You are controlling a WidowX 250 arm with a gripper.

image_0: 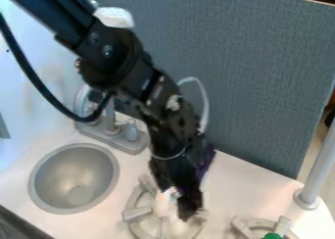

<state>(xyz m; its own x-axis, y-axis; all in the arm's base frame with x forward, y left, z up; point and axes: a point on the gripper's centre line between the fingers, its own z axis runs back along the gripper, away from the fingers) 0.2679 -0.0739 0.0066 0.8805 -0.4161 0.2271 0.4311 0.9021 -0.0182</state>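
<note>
The black gripper (178, 196) hangs low over the left stove burner (135, 216), pointing down. Just under and beside its tip is a whitish thing (163, 200) with a bit of orange; whether it is held cannot be told. Something dark purple (207, 159) shows along the gripper's right side, partly hidden behind it. On the right burner (245, 229), at the bottom edge, sits a green thing (272, 236), cut off by the view.
Left of the gripper is a round grey sink (75, 179), with a grey faucet base (114, 135) behind it. A grey-blue panel (262, 76) stands along the back. A grey pole (317, 174) rises at the right edge of the white counter (242, 189).
</note>
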